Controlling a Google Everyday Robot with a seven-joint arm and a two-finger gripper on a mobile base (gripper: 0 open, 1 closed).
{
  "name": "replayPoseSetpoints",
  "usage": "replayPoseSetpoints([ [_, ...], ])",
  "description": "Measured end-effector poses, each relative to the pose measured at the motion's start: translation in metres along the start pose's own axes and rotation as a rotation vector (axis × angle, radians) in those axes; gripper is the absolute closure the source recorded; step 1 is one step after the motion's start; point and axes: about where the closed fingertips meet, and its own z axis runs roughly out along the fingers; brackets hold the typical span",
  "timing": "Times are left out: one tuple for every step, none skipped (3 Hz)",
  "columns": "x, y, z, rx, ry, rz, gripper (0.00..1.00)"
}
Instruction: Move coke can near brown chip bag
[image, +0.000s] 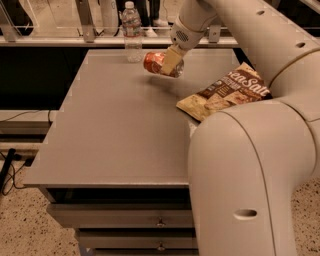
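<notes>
Jaws are clenched on the coke can (154, 62) at the far side of the tabletop (110, 130). One pale finger (171, 59) crosses the can's body near its right-hand end. The can is on its side, not upright. Its long axis runs roughly across the view and dips a little toward the right. The grasp therefore goes across the can's width, square to that axis. The can no longer rests on the tabletop but hangs well clear of it.

The coming move turns on where the chip bag (227, 92) lies from the can: to the right in the view and nearer the camera. The two are apart, with a strip of bare tabletop between them. The bag lies flat at the right edge, its near corner pointing toward the tabletop's middle, and its right part is hidden behind the arm (240, 30). The carry should be a short slide down and right, stopping before the bag's cream-yellow corner.

A water bottle (132, 30) stands upright just left of the can and farther back, on the side away from that path.
</notes>
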Motion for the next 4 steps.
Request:
replayPoseSetpoints([
  [0.029, 0.01, -0.018, -0.039, 0.037, 0.017, 1.0],
  [0.052, 0.014, -0.022, -0.055, 0.055, 0.048, 1.0],
  [0.069, 0.017, -0.018, -0.072, 0.053, 0.077, 0.83],
  [0.081, 0.022, -0.011, -0.085, 0.05, 0.098, 0.52],
])
